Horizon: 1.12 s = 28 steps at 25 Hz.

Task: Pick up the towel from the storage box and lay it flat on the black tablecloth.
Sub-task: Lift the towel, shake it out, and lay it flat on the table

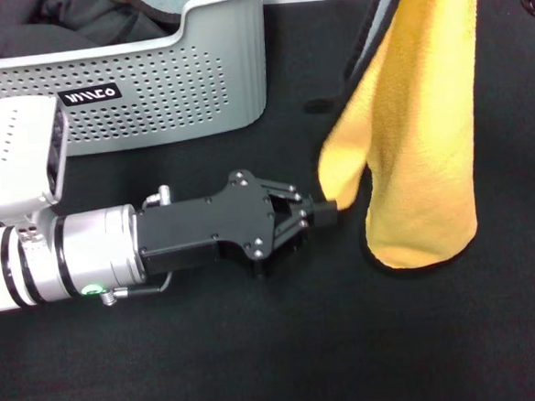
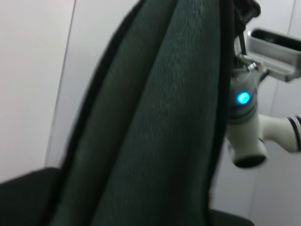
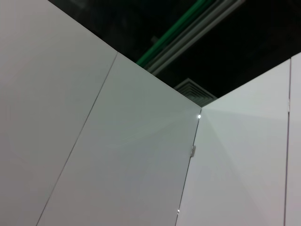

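Observation:
The towel [image 1: 423, 125] hangs upright over the black tablecloth [image 1: 261, 366], yellow face toward me, its lower hem just above the cloth. Its top runs out of the head view. My left gripper [image 1: 328, 213] lies low over the tablecloth and is closing on the towel's lower left corner. The left wrist view shows the towel's grey face [image 2: 160, 132] close up. Beyond it, my right arm [image 2: 244, 122] is raised, and its gripper [image 2: 245, 10] holds the towel's top edge. The storage box [image 1: 150, 89] stands at the back left.
Dark bundled cloths [image 1: 72, 26] lie inside the box. The tablecloth covers the whole table in front of and to the right of the box. The right wrist view shows only white wall panels [image 3: 117, 165] and a dark ceiling.

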Tool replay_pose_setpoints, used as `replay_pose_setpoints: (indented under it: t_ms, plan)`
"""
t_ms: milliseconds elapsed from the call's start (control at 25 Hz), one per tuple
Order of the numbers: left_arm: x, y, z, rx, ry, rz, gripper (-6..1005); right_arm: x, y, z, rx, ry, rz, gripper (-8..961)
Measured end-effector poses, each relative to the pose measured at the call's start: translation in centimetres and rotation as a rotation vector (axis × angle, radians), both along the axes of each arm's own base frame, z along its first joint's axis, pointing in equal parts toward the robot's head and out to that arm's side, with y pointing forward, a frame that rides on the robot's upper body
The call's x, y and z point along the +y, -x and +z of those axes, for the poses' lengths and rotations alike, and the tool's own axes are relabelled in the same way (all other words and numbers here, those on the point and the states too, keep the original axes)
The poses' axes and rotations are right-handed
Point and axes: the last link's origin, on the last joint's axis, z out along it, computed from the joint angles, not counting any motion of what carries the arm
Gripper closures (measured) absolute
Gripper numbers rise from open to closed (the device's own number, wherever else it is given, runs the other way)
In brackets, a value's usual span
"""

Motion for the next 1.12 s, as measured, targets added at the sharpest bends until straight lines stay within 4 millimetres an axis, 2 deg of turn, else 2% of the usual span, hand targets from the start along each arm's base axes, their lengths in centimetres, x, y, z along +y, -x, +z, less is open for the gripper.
replay_pose_setpoints:
  t_ms: [320,440,600,760,960,1120]
  plan:
    - [0.5,0.2,0.8,-0.035,-0.037,0.036,984,-0.4,-1.8,-0.2,0.008,0.019,-0.061,860]
    - [0.9,0.3,2.0,-0.064,-0.064,0.055,984,-0.2,-3.4,-0.2,0.016,0.043,-0.129,858]
    - [1.9,0.5,5.0,-0.121,-0.136,0.068,985,0.0,-4.9,0.0,0.033,0.082,-0.195,855]
    - [2.9,-0.3,8.5,-0.193,-0.221,0.04,986,0.1,-6.1,0.6,0.06,0.131,-0.239,852]
    - [2.5,-1.1,11.2,-0.18,-0.202,-0.08,987,-2.1,-6.4,1.0,0.079,0.211,-0.154,849]
    - [0.6,0.5,12.8,-0.101,-0.159,-0.178,987,-5.6,-7.2,-0.1,0.081,0.297,-0.096,846]
